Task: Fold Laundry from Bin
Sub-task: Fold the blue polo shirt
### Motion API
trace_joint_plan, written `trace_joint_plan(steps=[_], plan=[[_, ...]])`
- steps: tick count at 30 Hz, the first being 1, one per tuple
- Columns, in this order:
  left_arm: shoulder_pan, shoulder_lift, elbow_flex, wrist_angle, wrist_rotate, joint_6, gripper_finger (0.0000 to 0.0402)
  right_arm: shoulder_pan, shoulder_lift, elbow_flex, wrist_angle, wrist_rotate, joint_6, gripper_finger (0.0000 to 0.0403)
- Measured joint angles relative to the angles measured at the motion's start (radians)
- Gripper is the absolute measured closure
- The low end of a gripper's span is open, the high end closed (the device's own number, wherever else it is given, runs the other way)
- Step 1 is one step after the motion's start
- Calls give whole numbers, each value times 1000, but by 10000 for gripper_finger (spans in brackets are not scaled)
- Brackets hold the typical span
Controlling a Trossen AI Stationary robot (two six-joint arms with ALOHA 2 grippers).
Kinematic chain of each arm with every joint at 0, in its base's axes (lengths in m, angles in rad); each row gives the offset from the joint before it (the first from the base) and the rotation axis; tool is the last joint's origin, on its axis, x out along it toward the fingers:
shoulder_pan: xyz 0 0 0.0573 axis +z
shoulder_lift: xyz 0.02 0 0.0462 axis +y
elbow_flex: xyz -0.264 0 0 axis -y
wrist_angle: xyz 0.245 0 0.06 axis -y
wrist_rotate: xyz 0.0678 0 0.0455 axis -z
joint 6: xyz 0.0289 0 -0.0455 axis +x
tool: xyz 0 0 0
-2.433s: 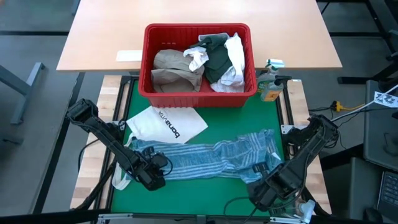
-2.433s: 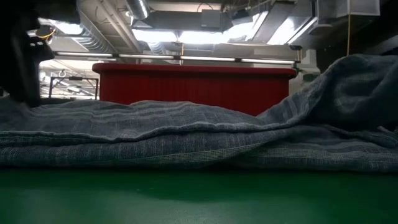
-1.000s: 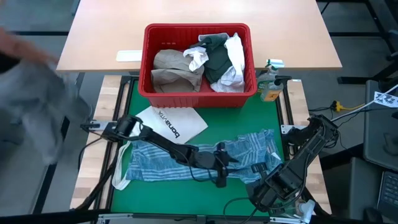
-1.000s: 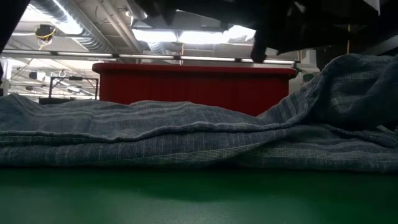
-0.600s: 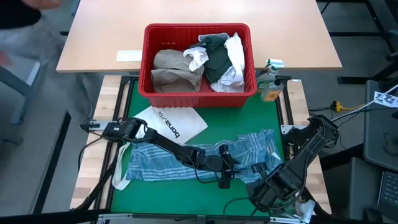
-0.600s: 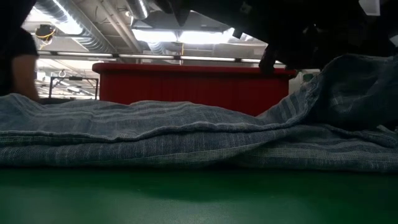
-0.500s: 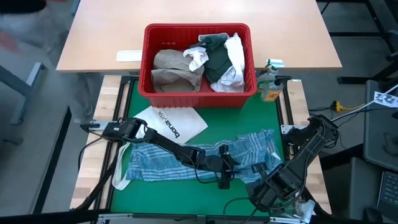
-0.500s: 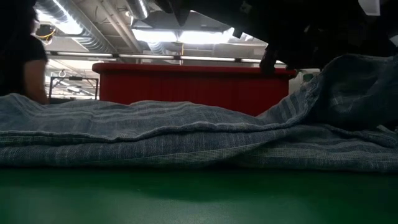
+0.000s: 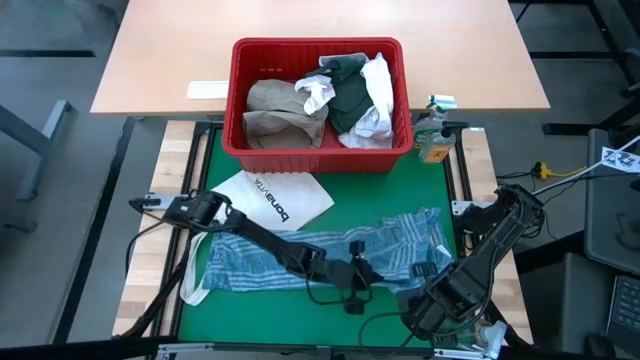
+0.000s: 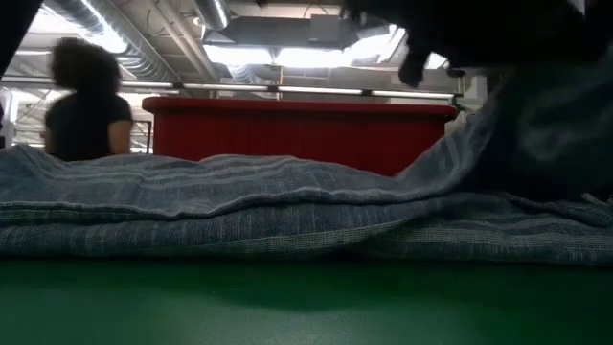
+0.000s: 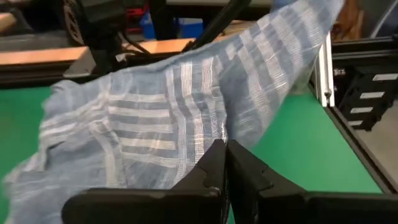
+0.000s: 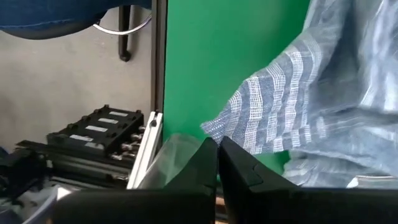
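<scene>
A blue-striped cloth (image 9: 320, 258) lies spread along the near half of the green mat; it is also seen in the low view (image 10: 239, 211). My left arm reaches across it from the table's left. My left gripper (image 9: 352, 297) is shut on the cloth's near edge, about its middle. My right gripper (image 9: 418, 318) is shut at the near right corner, holding the cloth's corner (image 12: 280, 112). The red bin (image 9: 318, 158) stands at the far edge with a tan shirt (image 9: 280, 110), a dark top (image 9: 350, 95) and white pieces inside. My left gripper pinches the striped cloth at its near edge (image 11: 219, 134) between its two fingertips (image 11: 214, 158). The fingers slant down from the table's left. Around the fingers the cloth is bunched and raised; its left part lies flat on the mat.
A white tote bag (image 9: 270, 198) with black lettering lies on the mat between bin and cloth, its strap (image 9: 192, 285) trailing to the near left. A bottle (image 9: 435, 140) stands right of the bin. A person (image 10: 86, 105) stands beyond the table.
My left gripper has moved to the right over the cloth and has shut on its near edge. The cloth's right part has bunched up around the fingers. A person has passed the table's far left.
</scene>
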Motion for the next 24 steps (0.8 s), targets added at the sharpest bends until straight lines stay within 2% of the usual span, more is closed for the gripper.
trace_joint_plan(steps=[7, 14, 18, 24], plan=[[-27, -62, 1, -153, -136, 6, 400, 0, 0, 0, -7, -14, 91, 395], [-69, -90, 1, -241, -213, -90, 401, 0, 0, 0, -25, -86, 265, 395], [-81, -92, 1, -295, -236, -176, 401, 5, 0, 0, -22, -141, 314, 395], [-83, -93, 1, -325, -215, -261, 401, 32, 0, 0, 57, -169, 291, 395]])
